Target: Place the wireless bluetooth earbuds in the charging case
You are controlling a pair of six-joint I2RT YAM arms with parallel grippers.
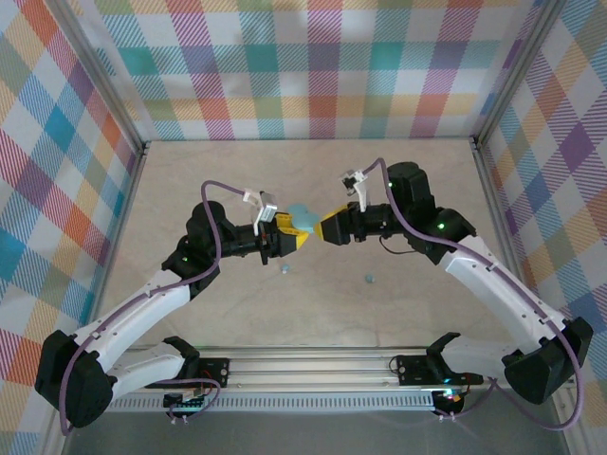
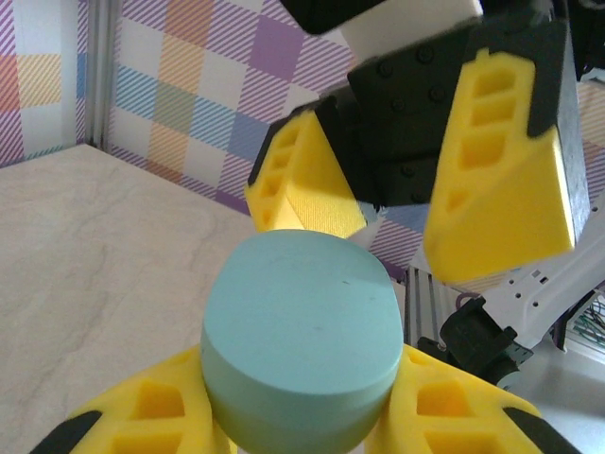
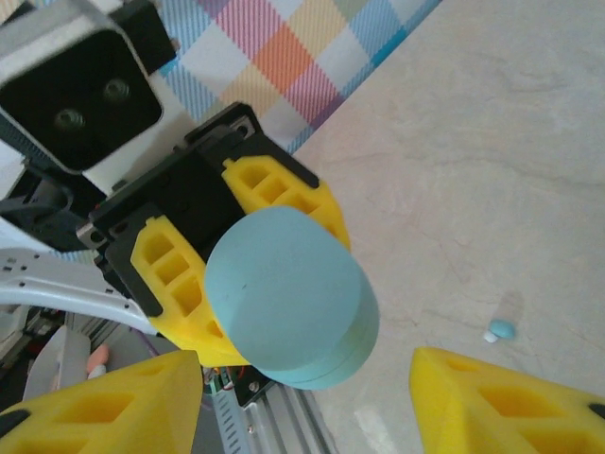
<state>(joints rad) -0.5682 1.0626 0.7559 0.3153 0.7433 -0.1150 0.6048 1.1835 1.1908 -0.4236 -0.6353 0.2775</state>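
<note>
Beige table (image 1: 395,151), plaid walls. Two earbuds (image 1: 285,269) lie loose on it, nearest the bases, well apart. Beyond, left gripper (image 1: 292,237) clamps the case (image 1: 305,220) aloft, likely presenting its lid. Right gripper (image 1: 324,226) faces it, jaws spread; contact unclear.

A pale, marbled beige table (image 1: 237,313) stands inside plaid walls (image 1: 313,66) on three sides. Metal posts (image 1: 109,90) rise at its far corners. A grooved metal rail (image 1: 313,365) runs along its near edge, with a small circuit board (image 1: 185,403) near the left corner.
</note>
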